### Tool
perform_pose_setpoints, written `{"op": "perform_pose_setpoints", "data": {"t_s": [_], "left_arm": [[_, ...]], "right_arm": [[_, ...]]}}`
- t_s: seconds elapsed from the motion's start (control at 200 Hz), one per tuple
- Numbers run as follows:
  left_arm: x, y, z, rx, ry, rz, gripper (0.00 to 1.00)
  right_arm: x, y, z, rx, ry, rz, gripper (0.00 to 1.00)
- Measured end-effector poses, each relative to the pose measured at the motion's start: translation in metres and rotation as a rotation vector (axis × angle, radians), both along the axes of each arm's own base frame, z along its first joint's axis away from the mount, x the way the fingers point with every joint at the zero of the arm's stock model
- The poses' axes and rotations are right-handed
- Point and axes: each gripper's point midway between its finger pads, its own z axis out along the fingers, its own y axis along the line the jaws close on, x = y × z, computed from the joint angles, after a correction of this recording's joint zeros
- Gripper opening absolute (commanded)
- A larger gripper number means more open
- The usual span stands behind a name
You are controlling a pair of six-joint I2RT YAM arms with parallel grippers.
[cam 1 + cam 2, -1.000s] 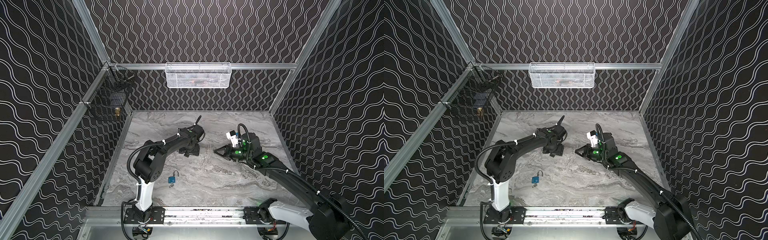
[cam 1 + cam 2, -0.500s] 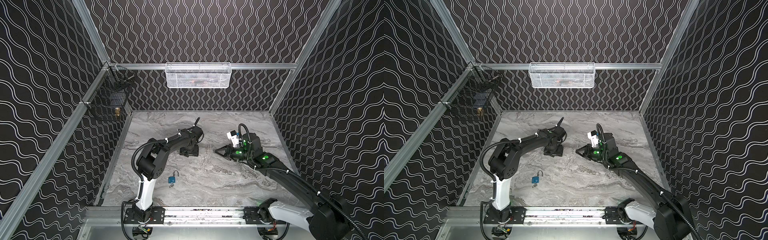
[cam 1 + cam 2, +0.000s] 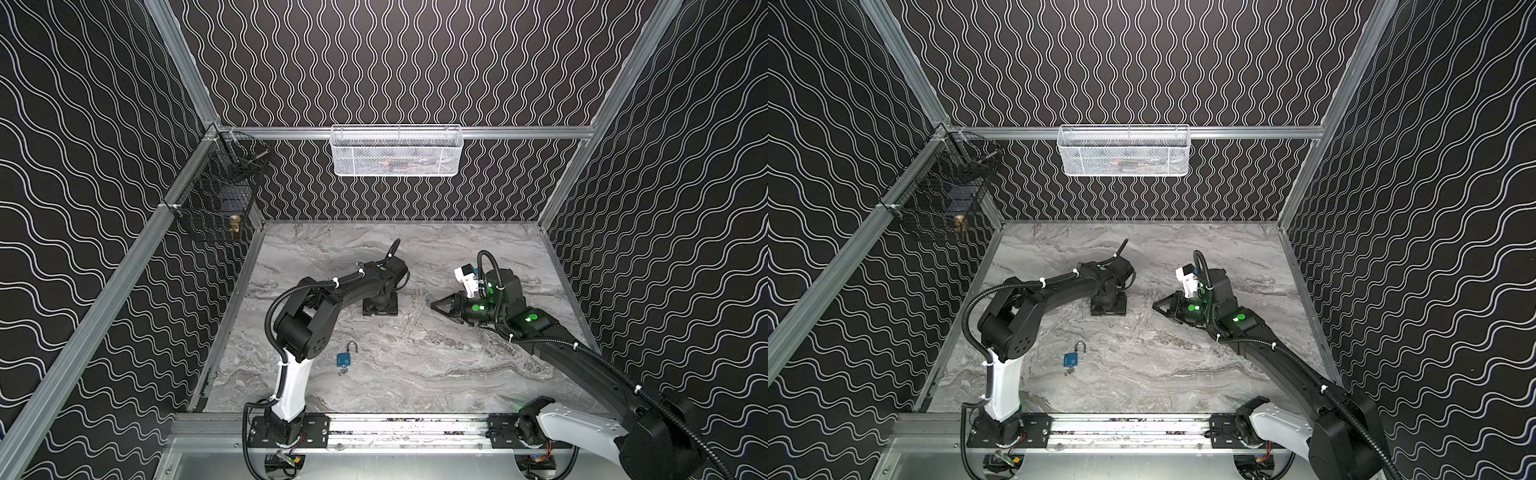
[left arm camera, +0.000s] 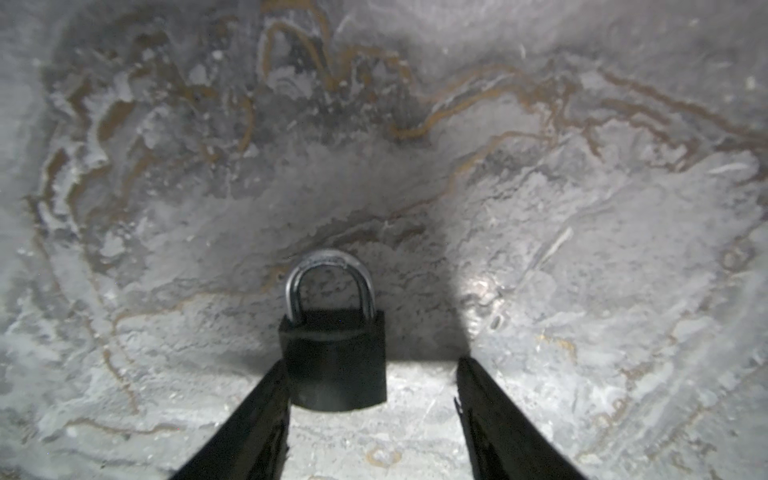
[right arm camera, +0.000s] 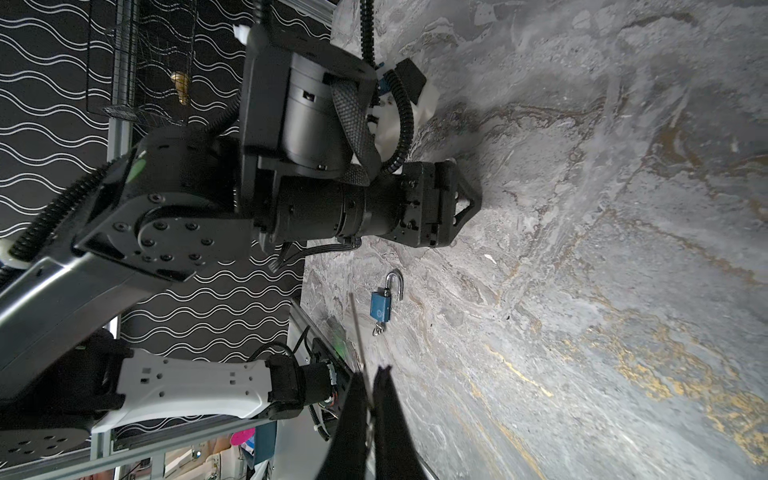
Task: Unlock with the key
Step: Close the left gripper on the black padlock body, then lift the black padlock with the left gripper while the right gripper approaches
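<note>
Sunk slightly lower over the middle of the worktop (image 3: 415, 365), the left fingers (image 4: 257, 415) stand apart astride the black padlock (image 4: 334, 365), seemingly to steady it, while the right fingers (image 5: 386, 415) nearby pinch together on the thin key (image 5: 358, 332), seemingly ready for insertion.
</note>
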Motion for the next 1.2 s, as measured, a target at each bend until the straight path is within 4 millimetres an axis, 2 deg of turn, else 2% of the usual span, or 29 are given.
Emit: {"op": "perform_pose_setpoints", "data": {"t_s": [0.085, 0.44, 0.571, 0.966, 1.201], "left_arm": [[0.001, 0.001, 0.0, 0.0, -0.008, 0.022, 0.6], [0.011, 0.001, -0.001, 0.008, -0.043, 0.055, 0.57], [0.01, 0.002, -0.001, 0.012, -0.049, 0.054, 0.53], [0.01, 0.003, -0.003, 0.019, -0.05, 0.031, 0.52], [0.009, 0.003, -0.006, 0.021, -0.051, 0.026, 0.47]], "right_arm": [[0.0, -0.001, 0.0, 0.001, 0.0, -0.001, 0.0], [0.001, -0.004, -0.001, 0.003, 0.0, -0.008, 0.0], [0.001, -0.004, -0.003, 0.005, 0.006, -0.007, 0.0], [0.001, -0.003, -0.003, 0.014, 0.018, -0.004, 0.0], [0.003, -0.002, -0.004, 0.017, 0.023, -0.005, 0.0]]}}
